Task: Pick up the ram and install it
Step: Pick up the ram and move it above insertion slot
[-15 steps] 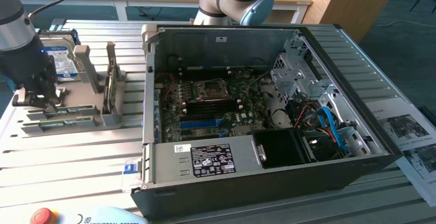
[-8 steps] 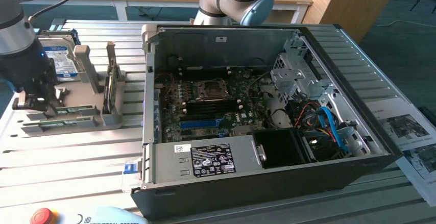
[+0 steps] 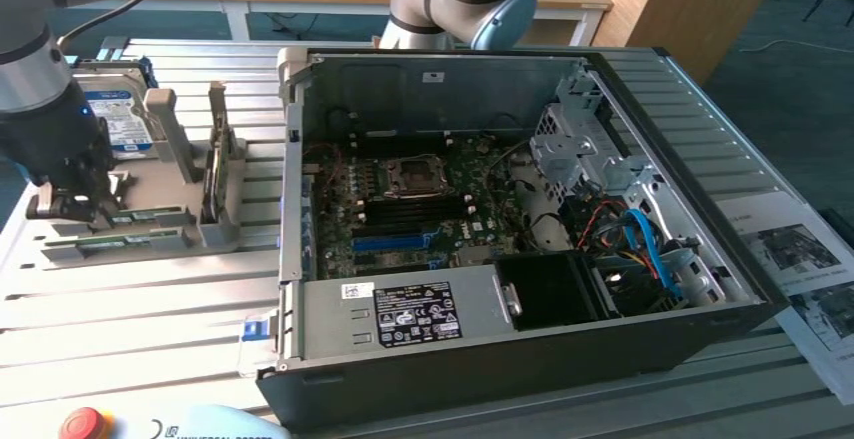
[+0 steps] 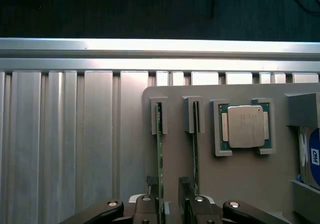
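Between the spread fingers of the tool (image 4: 166,186), the ram (image 4: 159,144) stands in its grey holder (image 4: 240,184).
Not yet gripped or lifted; nothing installed.

1. We see a ribbed silver aluminium table (image 3: 120,309).
2. On it we find a grey plastic parts holder (image 3: 160,231), an open black metal computer case (image 3: 534,369) and printed white paper sheets (image 3: 801,244).
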Action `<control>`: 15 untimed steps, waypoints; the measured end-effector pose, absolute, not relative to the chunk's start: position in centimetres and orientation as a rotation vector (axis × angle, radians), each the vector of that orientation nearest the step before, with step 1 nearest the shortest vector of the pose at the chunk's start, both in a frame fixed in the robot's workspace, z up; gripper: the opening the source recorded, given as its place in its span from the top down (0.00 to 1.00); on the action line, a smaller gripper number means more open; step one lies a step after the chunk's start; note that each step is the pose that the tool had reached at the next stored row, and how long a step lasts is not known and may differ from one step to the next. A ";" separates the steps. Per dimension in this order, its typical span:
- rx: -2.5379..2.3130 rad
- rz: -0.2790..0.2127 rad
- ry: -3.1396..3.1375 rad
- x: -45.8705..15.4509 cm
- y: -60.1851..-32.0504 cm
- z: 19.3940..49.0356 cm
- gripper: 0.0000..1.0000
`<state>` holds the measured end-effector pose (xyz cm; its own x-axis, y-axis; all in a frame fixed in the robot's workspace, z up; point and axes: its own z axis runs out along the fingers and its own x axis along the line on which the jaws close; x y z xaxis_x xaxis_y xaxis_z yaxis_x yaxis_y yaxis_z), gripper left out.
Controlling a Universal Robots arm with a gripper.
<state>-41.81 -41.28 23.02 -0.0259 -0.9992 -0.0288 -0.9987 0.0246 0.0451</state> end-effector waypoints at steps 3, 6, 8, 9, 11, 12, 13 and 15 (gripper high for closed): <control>2.184 -0.082 -2.241 -41.8 -41.3 22.8 0.70; 2.185 -0.082 -2.241 -41.8 -41.3 22.6 0.70; 2.185 -0.082 -2.241 -41.8 -41.3 22.4 0.70; 2.184 -0.082 -2.241 -41.8 -41.3 22.3 0.70; 2.185 -0.082 -2.241 -41.8 -41.3 22.2 0.70; 2.184 -0.082 -2.241 -41.8 -41.3 22.1 0.70; 2.184 -0.082 -2.240 -41.8 -41.3 22.1 0.70; 2.184 -0.082 -2.240 -41.8 -41.3 22.1 0.70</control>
